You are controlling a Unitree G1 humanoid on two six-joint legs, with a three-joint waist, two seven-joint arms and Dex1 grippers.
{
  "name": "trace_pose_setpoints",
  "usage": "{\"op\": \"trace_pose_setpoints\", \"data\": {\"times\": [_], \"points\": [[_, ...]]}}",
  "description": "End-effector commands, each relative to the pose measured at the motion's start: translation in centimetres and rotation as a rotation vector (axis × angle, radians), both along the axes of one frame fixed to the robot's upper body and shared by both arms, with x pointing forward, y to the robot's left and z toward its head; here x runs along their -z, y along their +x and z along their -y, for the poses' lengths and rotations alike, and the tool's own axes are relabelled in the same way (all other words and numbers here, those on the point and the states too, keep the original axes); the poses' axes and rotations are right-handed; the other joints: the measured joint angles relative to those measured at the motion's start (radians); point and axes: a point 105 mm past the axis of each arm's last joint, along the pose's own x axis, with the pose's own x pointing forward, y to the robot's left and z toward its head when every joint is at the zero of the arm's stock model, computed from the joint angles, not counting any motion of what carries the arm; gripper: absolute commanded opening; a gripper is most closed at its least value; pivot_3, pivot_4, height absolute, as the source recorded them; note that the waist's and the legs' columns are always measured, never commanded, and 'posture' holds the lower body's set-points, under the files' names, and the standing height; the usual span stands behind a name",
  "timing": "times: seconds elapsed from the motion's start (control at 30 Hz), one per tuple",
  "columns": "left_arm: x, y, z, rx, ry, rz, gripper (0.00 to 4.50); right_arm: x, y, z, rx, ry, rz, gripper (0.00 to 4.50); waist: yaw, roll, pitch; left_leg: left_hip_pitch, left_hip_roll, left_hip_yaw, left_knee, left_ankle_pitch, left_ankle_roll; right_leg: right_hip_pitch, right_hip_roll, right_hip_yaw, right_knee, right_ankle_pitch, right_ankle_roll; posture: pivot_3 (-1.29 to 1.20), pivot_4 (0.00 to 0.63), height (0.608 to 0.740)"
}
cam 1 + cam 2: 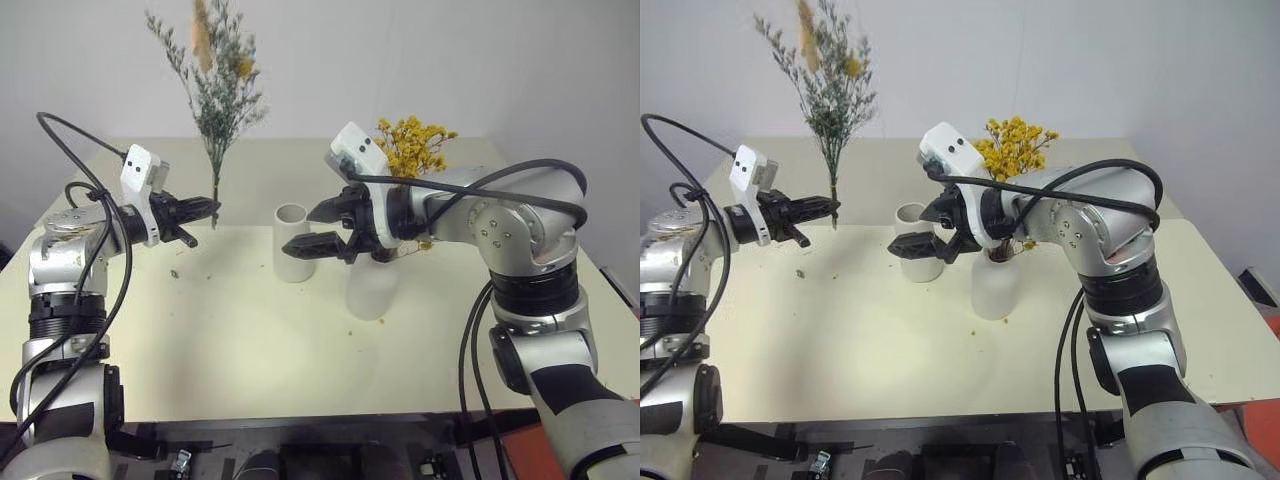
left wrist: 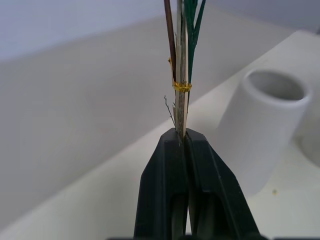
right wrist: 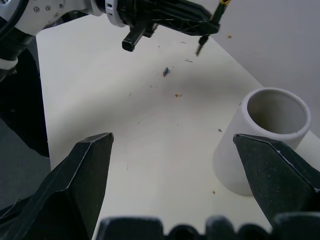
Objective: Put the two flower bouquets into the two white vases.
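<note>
Closest up, right gripper (image 1: pixel 325 228) with black fingers spread wide, nothing between them, hanging over the cream tabletop (image 1: pixel 230 350) just in front of the shorter rounded white vase (image 1: pixel 371 288). Bushy yellow-orange bouquet (image 1: pixel 413 146) already sitting in that vase, blooms poking up behind the arm. Just beside it, toward the left arm, taller white cylinder vase with wide mouth (image 1: pixel 292 242), standing upright. Further left, left gripper (image 1: pixel 207 208) pinched tight on the stem bottoms of the slim grey-green bouquet (image 1: pixel 217 85), held upright above the table, a bit apart from the cylinder vase. Small gold tie (image 2: pixel 182 86) round the stems just above the fingertips.
</note>
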Motion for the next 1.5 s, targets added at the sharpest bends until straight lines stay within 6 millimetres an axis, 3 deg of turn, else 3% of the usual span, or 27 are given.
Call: {"op": "trace_pose_setpoints", "data": {"times": [0.03,0.27,0.67,1.03,1.5], "points": [[-2.4,0.3,1.6,0.080,-0.038,0.139,0.04,-1.7,-0.7,0.2,0.000,0.044,0.065,4.50,0.002,0.000,0.000,0.000,0.000,0.000,0.000,0.000,0.000,0.000,0.000,0.000,0.000,0.000,0.000,0.00,0.150,0.740],[-3.5,1.2,4.2,0.234,-0.132,0.148,0.04,-1.7,-1.0,0.6,0.044,0.054,0.079,4.50,-0.005,0.000,0.000,-0.001,0.000,0.000,0.000,0.000,0.000,0.000,0.000,0.000,-0.001,0.000,0.001,0.00,0.150,0.740],[-5.2,1.0,6.7,0.492,-0.318,0.057,0.04,-1.6,-1.4,0.5,0.093,0.079,0.085,4.50,-0.012,0.000,0.000,-0.001,0.000,0.000,0.000,0.000,0.000,0.000,0.001,0.000,-0.001,0.000,0.001,0.00,0.150,0.740],[-3.6,1.4,8.0,0.515,-0.211,0.062,0.04,-1.4,-1.5,0.4,0.118,0.099,0.081,4.50,-0.012,0.000,0.000,-0.001,0.000,0.000,0.000,0.000,0.000,0.000,0.001,0.000,-0.001,0.000,0.001,0.00,0.150,0.740],[-2.2,2.2,8.2,0.462,-0.160,0.060,0.04,-1.1,-1.4,0.4,0.130,0.111,0.066,4.50,-0.012,0.000,0.000,-0.001,0.000,-0.001,0.000,0.000,0.000,0.000,0.001,0.000,-0.001,0.000,0.001,0.00,0.150,0.740]]}}
